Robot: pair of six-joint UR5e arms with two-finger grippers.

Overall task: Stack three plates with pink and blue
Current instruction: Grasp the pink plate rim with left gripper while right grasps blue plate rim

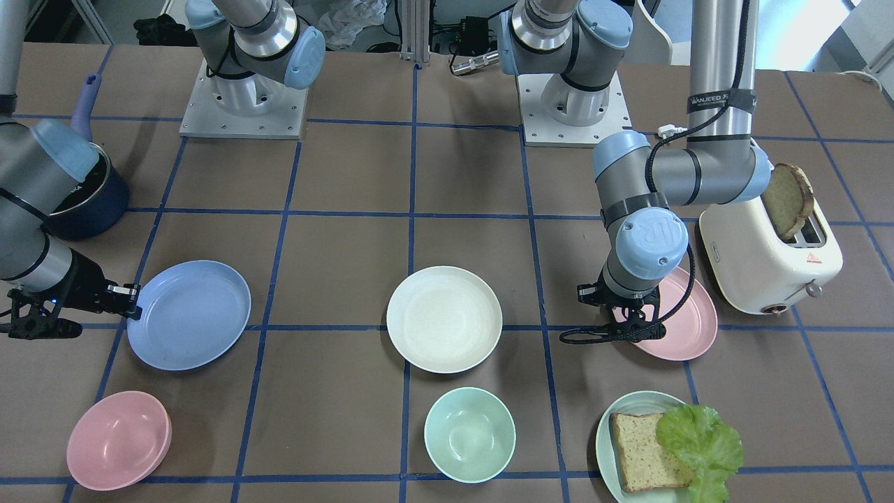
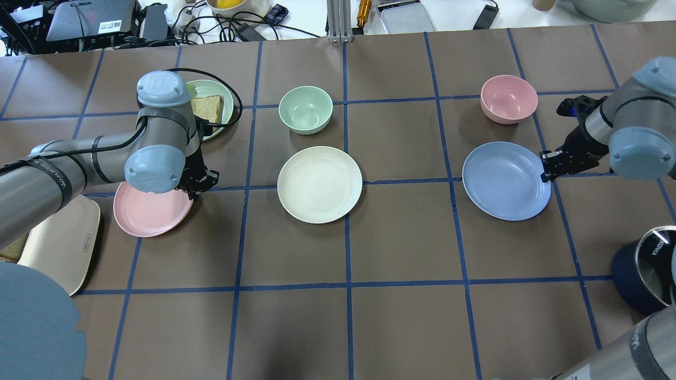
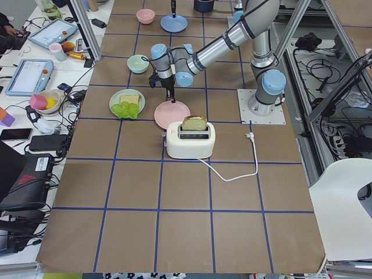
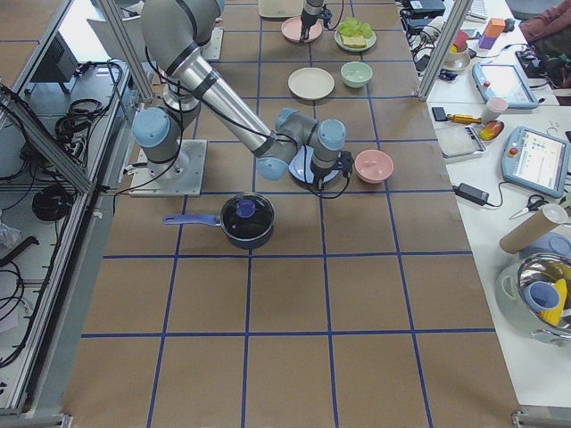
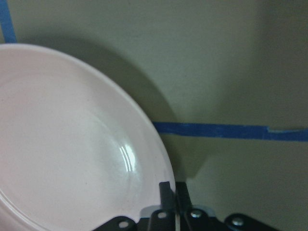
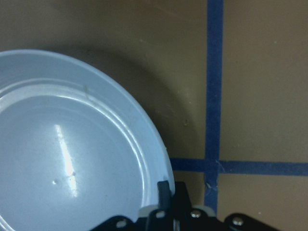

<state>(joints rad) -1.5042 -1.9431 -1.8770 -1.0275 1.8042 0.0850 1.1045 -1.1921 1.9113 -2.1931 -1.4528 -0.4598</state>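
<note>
The pale pink plate lies on the robot's left of the table, also in the overhead view. My left gripper is shut on its rim, as the left wrist view shows on the plate. The light blue plate lies on the robot's right. My right gripper is shut on its rim, seen in the right wrist view on the plate. The cream-white plate sits alone in the middle.
A cream toaster with a bread slice stands behind the pink plate. A pale green plate bears bread and lettuce. A mint bowl and a pink bowl sit on the far side. A dark pot stands near the right arm.
</note>
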